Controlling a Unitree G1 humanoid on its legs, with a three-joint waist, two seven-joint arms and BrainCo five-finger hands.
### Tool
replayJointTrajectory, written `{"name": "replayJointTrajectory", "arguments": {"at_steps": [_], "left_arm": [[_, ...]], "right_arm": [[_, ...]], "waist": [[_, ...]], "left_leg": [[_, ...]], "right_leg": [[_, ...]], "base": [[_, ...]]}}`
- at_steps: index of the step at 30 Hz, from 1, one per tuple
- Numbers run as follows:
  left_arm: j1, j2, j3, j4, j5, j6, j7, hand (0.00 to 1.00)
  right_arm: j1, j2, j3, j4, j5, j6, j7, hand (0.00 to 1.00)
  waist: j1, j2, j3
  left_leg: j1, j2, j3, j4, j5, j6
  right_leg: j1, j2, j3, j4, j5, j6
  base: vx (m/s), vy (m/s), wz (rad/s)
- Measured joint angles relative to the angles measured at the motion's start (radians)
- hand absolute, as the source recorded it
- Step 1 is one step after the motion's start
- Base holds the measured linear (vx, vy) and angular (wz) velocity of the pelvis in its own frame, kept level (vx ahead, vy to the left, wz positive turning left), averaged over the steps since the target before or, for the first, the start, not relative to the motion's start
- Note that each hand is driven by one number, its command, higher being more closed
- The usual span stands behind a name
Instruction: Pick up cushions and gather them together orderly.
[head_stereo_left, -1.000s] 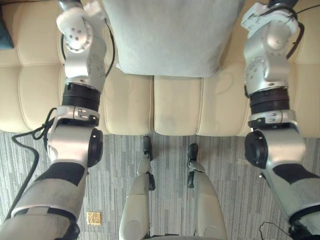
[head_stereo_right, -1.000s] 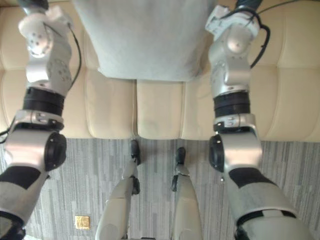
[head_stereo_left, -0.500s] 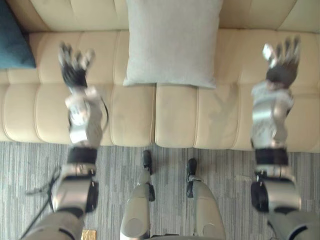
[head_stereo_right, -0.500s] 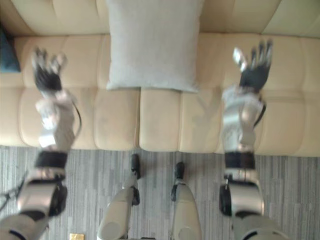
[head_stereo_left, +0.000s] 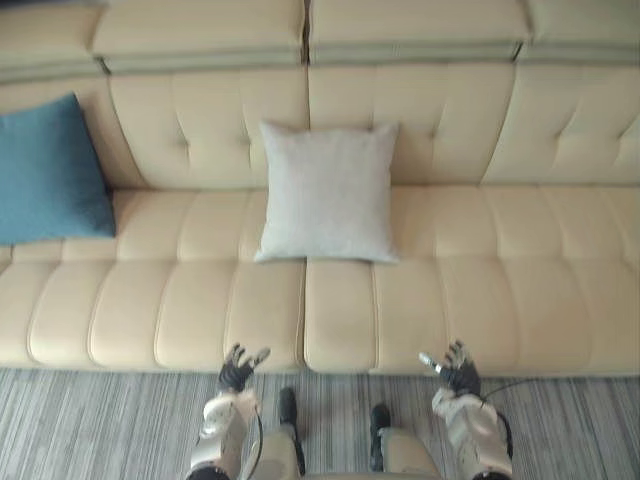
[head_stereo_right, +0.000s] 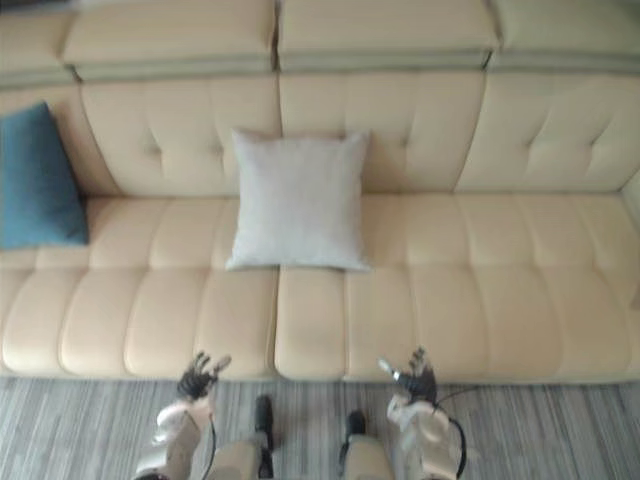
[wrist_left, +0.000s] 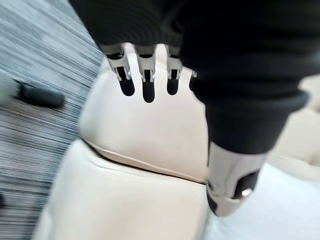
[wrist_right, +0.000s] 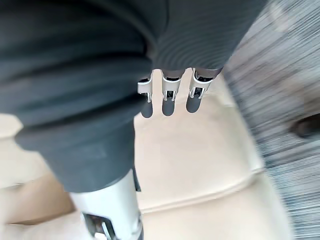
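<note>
Spread, empty left hand (head_stereo_left: 238, 368) and right hand (head_stereo_left: 457, 372) are hovering low in frame; pale grey square fabric cushion (head_stereo_left: 328, 190) is leaning centre, teal fabric cushion (head_stereo_left: 50, 170) far left; shallow grasps are likely risking slips.

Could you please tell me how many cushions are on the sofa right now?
2. A grey cushion leans at the middle of the sofa; a blue cushion sits at its left end. More could lie beyond the view.

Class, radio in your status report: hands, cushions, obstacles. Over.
Left hand, right hand open, empty, by front edge of sofa. Grey cushion leans mid-backrest; blue cushion apart, far left. Nothing between them.
</note>
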Motion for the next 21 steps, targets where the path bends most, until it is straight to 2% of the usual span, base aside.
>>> {"name": "replayJointTrajectory", "arguments": {"at_steps": [5,9,11,12,13,14,15,17,18,19,20,21], "left_arm": [[0.016,-0.019,0.033,0.069,0.094,0.018,0.002,0.0],[0.017,-0.019,0.037,0.091,0.115,0.018,0.01,0.0],[0.01,-0.022,0.066,0.089,0.113,0.019,0.01,0.0],[0.005,-0.026,0.081,0.087,0.115,0.018,0.011,0.0],[0.009,-0.034,0.102,0.088,0.115,0.017,0.01,0.0],[0.008,-0.034,0.132,0.087,0.115,0.017,0.012,0.0],[0.015,-0.032,0.148,0.086,0.115,0.017,0.016,0.0],[0.028,-0.027,0.149,0.082,0.114,0.017,0.016,0.0],[0.031,-0.027,0.159,0.083,0.113,0.018,0.017,0.0],[0.026,-0.058,0.184,0.077,0.111,0.021,0.021,0.0],[0.033,-0.079,0.184,0.073,0.11,0.02,0.029,0.0],[0.036,-0.084,0.18,0.072,0.109,0.019,0.032,0.0]], "right_arm": [[0.001,0.012,-0.021,0.069,-0.036,0.012,0.0,0.0],[-0.016,0.027,-0.019,0.073,-0.041,0.016,0.0,0.0],[-0.03,0.029,-0.01,0.089,-0.041,0.017,-0.004,0.0],[-0.031,0.029,-0.011,0.09,-0.041,0.017,-0.004,0.0],[-0.037,0.031,-0.01,0.092,-0.041,0.017,-0.004,0.0],[-0.042,0.037,-0.006,0.106,-0.041,0.017,-0.004,0.0],[-0.039,0.038,0.0,0.124,-0.043,0.018,-0.003,0.0],[-0.044,0.038,0.003,0.143,-0.056,0.017,-0.003,0.0],[-0.052,0.036,0.003,0.154,-0.069,0.018,-0.004,0.0],[-0.062,0.03,0.001,0.151,-0.069,0.018,-0.009,0.0],[-0.063,0.014,0.0,0.148,-0.069,0.018,-0.019,0.0],[-0.064,0.011,0.0,0.147,-0.068,0.018,-0.021,0.0]], "waist": [[0.001,-0.008,-0.027],[0.004,-0.014,-0.025],[-0.001,-0.025,-0.015],[0.003,-0.02,-0.014],[0.007,-0.014,-0.013],[0.001,-0.014,-0.011],[0.004,-0.029,-0.017],[0.009,-0.044,-0.027],[0.011,-0.058,-0.029],[0.021,-0.032,-0.027],[0.044,0.007,-0.033],[0.048,0.013,-0.034]], "left_leg": [[0.066,-0.003,0.038,-0.025,-0.003,0.002],[0.078,-0.003,0.083,-0.016,-0.008,0.007],[0.039,0.002,0.099,0.096,-0.066,0.021],[0.019,0.023,0.099,0.117,-0.078,0.027],[0.011,0.034,0.106,0.128,-0.084,0.035],[-0.006,0.036,0.103,0.15,-0.084,0.036],[-0.007,0.035,0.092,0.168,-0.084,0.035],[-0.027,0.034,0.086,0.198,-0.076,0.022],[-0.052,0.037,0.078,0.226,-0.07,0.016],[-0.076,0.061,0.071,0.231,-0.06,0.021],[-0.101,0.094,0.074,0.232,-0.03,0.02],[-0.111,0.102,0.075,0.234,-0.024,0.012]], "right_leg": [[0.057,0.003,0.033,-0.048,0.027,0.006],[0.054,0.011,0.08,-0.049,0.053,0.012],[0.035,0.005,0.083,-0.005,0.056,0.016],[0.033,0.012,0.083,-0.005,0.059,0.022],[0.013,0.006,0.075,0.062,0.025,0.012],[-0.035,-0.015,0.031,0.282,-0.056,0.013],[-0.027,-0.05,0.002,0.43,-0.115,0.031],[-0.004,-0.077,-0.001,0.465,-0.148,0.041],[-0.005,-0.069,-0.01,0.443,-0.166,0.054],[-0.007,-0.035,-0.024,0.394,-0.165,0.051],[0.029,0.001,-0.03,0.294,-0.175,0.032],[0.032,0.01,-0.037,0.271,-0.183,0.017]], "base": [[0.02,0.034,-0.19],[0.01,0.027,-0.36],[-0.04,-0.002,-0.26],[-0.07,-0.016,-0.21],[-0.07,-0.03,-0.05],[-0.08,-0.091,0.11],[-0.06,-0.119,0.18],[-0.05,-0.174,0.12],[-0.12,-0.207,0.05],[-0.16,-0.223,-0.09],[-0.18,-0.15,-0.18],[-0.22,-0.183,-0.09]]}}
